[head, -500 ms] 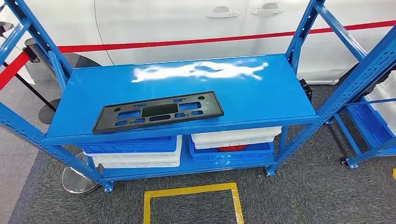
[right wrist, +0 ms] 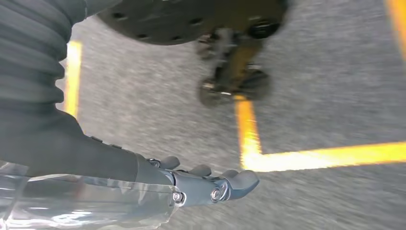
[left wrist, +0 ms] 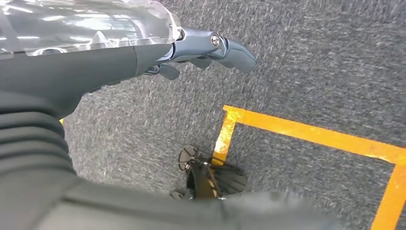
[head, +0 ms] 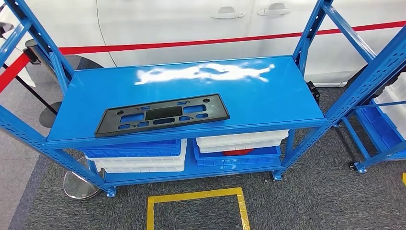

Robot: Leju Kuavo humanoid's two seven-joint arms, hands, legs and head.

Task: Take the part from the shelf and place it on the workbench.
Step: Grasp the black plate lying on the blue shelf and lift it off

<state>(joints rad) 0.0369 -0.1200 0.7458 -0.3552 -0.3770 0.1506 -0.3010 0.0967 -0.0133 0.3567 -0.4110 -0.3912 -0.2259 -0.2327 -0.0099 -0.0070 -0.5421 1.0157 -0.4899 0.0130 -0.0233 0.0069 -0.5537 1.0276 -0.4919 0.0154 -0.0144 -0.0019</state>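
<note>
Over grey carpet you see left hand [left wrist: 210, 48] and right hand [right wrist: 210, 184] hanging, fingers apart, holding nothing. Ahead: yellow floor marking [head: 196, 195], blue shelf [head: 287, 96] with black part [head: 162, 114] flat near front edge, bins [head: 139, 155] beneath, white car [head: 191, 24] behind.

A blue metal shelf [head: 268, 103] stands on grey carpet [head: 311, 201], and a flat black part [head: 162, 115] with cut-out openings lies on its top board near the front edge. On the lower board sit stacked blue and white crates [head: 139, 155], side by side, and yellow tape [head: 196, 197] marks a square on the carpet in front.
</note>
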